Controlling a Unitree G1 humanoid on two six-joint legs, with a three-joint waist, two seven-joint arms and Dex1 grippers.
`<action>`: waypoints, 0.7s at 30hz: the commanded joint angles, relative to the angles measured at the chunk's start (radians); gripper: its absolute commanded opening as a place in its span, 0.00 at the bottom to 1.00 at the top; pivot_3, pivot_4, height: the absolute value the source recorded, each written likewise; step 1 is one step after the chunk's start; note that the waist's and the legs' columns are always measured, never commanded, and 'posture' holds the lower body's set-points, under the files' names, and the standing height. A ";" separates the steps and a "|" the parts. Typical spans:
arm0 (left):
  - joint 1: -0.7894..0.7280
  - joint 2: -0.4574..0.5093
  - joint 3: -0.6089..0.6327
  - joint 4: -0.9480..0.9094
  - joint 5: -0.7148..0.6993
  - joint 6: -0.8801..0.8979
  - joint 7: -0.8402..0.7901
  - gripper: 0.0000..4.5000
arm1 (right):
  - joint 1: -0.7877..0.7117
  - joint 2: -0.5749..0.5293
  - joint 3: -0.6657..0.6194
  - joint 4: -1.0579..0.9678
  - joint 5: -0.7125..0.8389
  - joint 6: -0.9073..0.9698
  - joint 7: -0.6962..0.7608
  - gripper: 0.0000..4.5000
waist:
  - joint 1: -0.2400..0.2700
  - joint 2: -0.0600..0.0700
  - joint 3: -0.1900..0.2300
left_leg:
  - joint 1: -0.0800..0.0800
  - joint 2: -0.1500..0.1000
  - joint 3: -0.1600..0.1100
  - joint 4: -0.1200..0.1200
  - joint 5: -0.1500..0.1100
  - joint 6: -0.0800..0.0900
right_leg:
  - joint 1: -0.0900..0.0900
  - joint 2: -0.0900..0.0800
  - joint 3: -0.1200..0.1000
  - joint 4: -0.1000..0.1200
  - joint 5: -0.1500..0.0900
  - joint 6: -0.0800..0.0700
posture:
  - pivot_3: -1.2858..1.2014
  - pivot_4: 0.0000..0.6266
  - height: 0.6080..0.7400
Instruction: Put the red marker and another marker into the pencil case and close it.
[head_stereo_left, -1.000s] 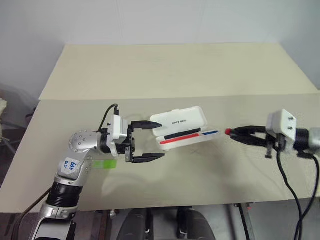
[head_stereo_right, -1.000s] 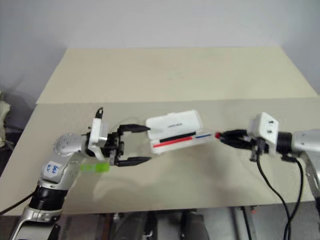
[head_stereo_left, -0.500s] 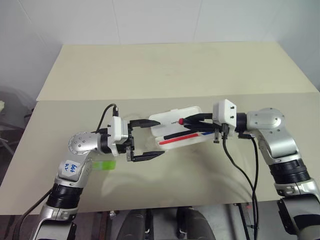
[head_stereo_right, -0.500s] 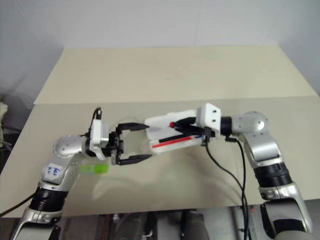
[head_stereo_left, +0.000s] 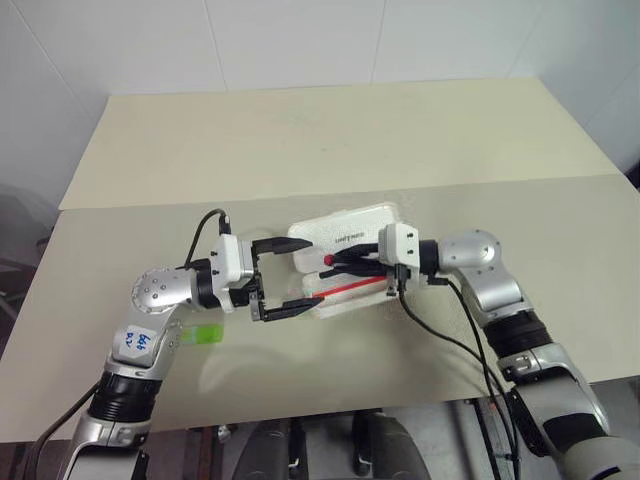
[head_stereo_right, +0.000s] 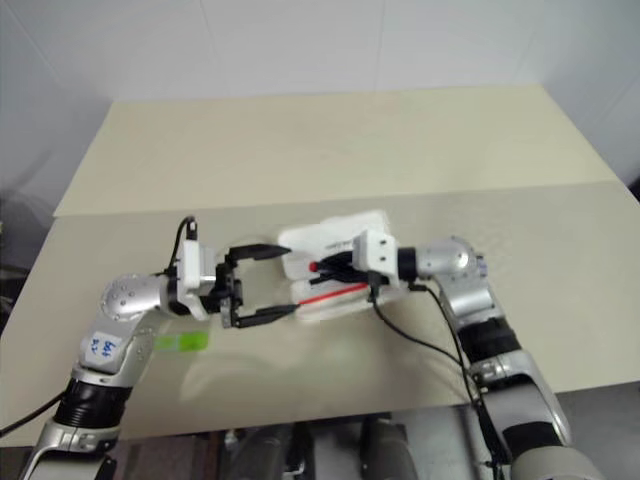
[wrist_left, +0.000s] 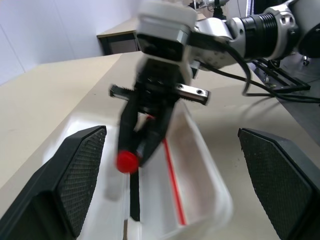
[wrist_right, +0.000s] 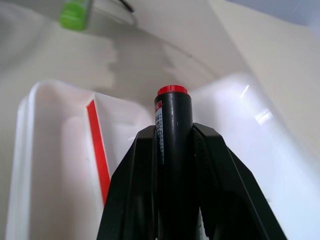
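Note:
The white pencil case (head_stereo_left: 346, 225) lies open on the table, lid tipped back and tray (wrist_left: 202, 167) toward me. My right gripper (head_stereo_left: 345, 263) is shut on the red marker (wrist_right: 172, 130). It holds the black barrel level over the tray, and the marker's small red end (head_stereo_left: 328, 260) points at my left gripper. My left gripper (head_stereo_left: 314, 272) stands open just left of the case, one finger at the lid's corner and the other at the tray's corner. The other marker, a green highlighter (head_stereo_left: 205, 335), lies on the table under my left forearm.
A thin red stick (wrist_right: 98, 150) lies in the tray along its length. The case sits just in front of the seam (head_stereo_left: 560, 180) between two beige table tops. Bare table spreads behind the case and to its right.
My right gripper has swung in from the right with the red marker and now holds it over the open case. The left gripper has stayed open in place.

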 joint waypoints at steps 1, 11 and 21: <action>0.008 0.013 0.023 -0.045 0.006 -0.018 0.014 1.00 | 0.038 -0.003 0.002 -0.075 0.021 0.006 0.013 0.14 | 0.000 0.000 0.000 | 0.000 0.000 0.000 0.000 0.000 0.000 | 0.000 0.000 0.000 0.000 0.000 0.000 | 0.52 0.24 1.00; 0.044 0.037 0.028 -0.079 0.008 -0.010 0.027 1.00 | 0.065 0.014 0.012 -0.094 0.004 -0.026 0.015 0.14 | -0.002 -0.001 -0.001 | 0.003 0.001 0.001 0.000 -0.003 -0.006 | 0.000 -0.001 0.007 0.000 0.000 -0.002 | 0.52 0.24 1.00; 0.057 0.050 0.038 -0.083 0.008 -0.015 0.043 1.00 | -0.020 0.019 0.003 -0.047 -0.027 -0.157 -0.002 0.14 | -0.010 -0.001 -0.001 | 0.003 0.001 0.002 -0.001 -0.003 -0.006 | -0.001 -0.001 0.009 0.001 0.000 -0.002 | 0.52 0.24 1.00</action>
